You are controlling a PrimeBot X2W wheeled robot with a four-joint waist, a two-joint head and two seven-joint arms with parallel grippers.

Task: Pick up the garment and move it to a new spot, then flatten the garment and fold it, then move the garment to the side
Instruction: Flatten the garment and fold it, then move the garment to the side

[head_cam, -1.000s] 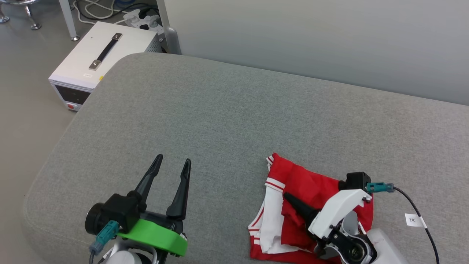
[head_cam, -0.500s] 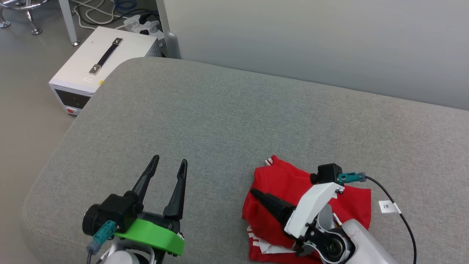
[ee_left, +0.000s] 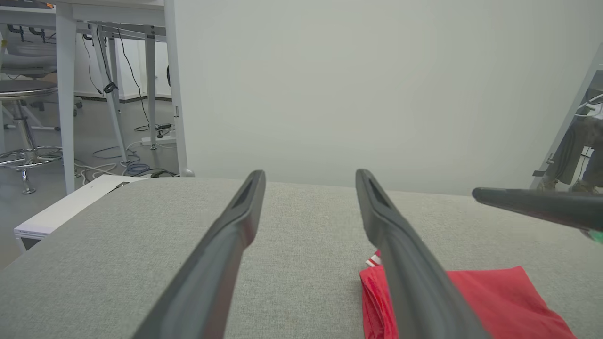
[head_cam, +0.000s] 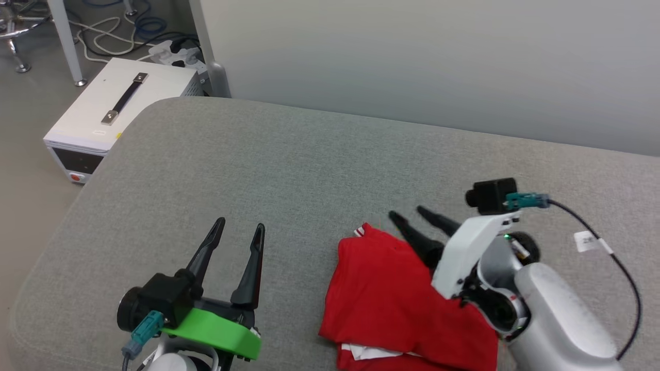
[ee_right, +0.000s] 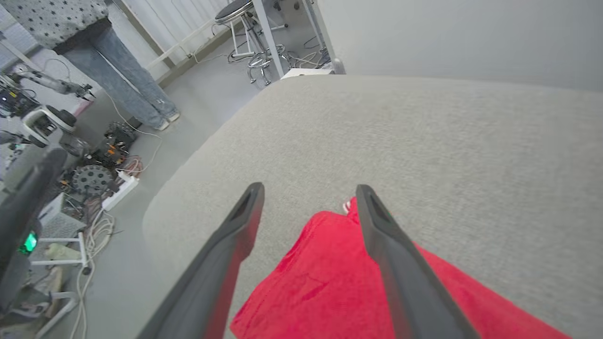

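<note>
The garment [head_cam: 392, 299] lies folded into a red bundle on the grey cushion, a bit of white showing at its near edge and striped trim at its far corner. Its red cloth also shows in the left wrist view [ee_left: 494, 296] and under the fingers in the right wrist view [ee_right: 320, 282]. My right gripper [head_cam: 407, 214] hangs just above the bundle's far right corner, open, with nothing between its fingers. My left gripper [head_cam: 238, 225] stands open over bare cushion to the left of the garment, apart from it.
The grey cushion [head_cam: 289, 165] has rounded edges at the left and near side, with a pale wall behind. A white box with a black handle [head_cam: 111, 113] sits on the floor at the far left among cables. A person's legs [ee_right: 127, 89] stand on the floor beyond the cushion.
My right gripper has opened, let go of the garment and lifted away toward the far side. The cloth now lies flatter, red side up. The head view has shifted. The left gripper is unmoved.
</note>
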